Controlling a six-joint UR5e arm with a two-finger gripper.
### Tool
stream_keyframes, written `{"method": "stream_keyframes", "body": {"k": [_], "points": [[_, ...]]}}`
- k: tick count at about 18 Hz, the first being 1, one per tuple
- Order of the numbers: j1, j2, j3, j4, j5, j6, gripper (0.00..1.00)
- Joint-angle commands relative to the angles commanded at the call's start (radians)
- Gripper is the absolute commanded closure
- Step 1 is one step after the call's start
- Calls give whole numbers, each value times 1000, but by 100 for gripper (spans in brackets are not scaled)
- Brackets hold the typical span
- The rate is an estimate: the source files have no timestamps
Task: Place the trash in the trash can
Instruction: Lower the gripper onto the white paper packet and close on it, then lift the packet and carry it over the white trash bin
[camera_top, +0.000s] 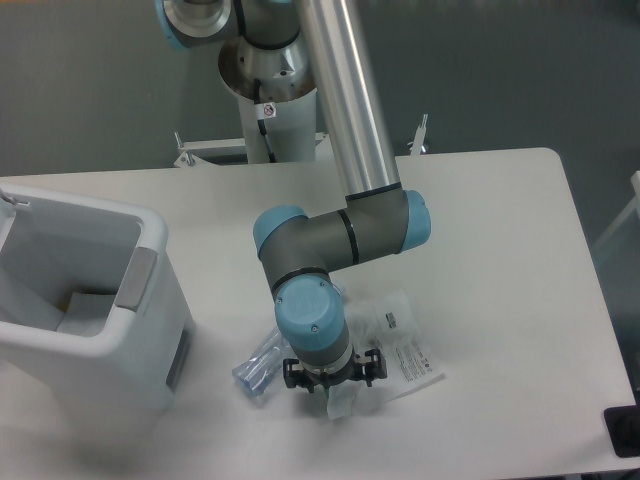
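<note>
Gripper (335, 392): pointing down over the wrapper's near-left part; open, holding nothing.
Wrapper (400, 345): flat, toward the table's (500, 260) front edge.
Bottle (260, 365): beside the wrapper's left.
Trash can (85, 290): left edge.

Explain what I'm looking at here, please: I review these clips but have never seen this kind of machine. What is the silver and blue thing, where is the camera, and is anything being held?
There is one picture, from a fixed camera looking down at a white table. The silver tube with grey and blue joints is a robot arm; its end effector points down at the table, partly hidden under the last blue joint, but it is open and grips nothing. Beneath it lie a crushed clear plastic bottle and a flat printed plastic wrapper, both seemingly on the table. At left stands a boxy white trash can, with something pale already inside.
</note>
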Motion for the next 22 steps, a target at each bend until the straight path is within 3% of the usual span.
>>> {"method": "stream_keyframes", "body": {"k": [2, 4, 5, 6, 15, 22], "points": [[2, -15, 1, 3, 58, -3, 51], [2, -12, -6, 2, 80, -3, 84], [2, -9, -6, 2, 77, -3, 95], [3, -8, -3, 3, 71, -5, 100], [38, 32, -2, 3, 52, -2, 100], [74, 149, 34, 5, -104, -15, 100]]}}
